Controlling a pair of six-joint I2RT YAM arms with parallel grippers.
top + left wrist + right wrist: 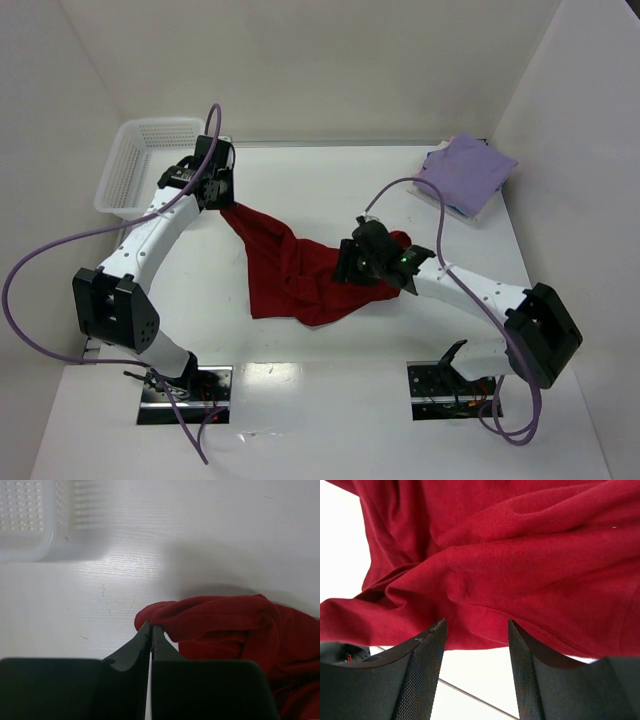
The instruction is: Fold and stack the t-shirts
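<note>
Dark red t-shirt (295,275) lies crumpled, not yet folded, at centre of desk (330,420). One corner is pinched by the closed left end effector (151,632); the right end effector (476,635) is spread open, empty. Lavender t-shirt (465,172) is stacked folded at far-right corner.

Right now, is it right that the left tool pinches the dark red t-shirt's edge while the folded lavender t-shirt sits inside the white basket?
Not quite: the top external view shows the lavender t-shirt at the far right corner of the table, not in the white basket. The left tool does pinch the edge of the dark red t-shirt.
</note>
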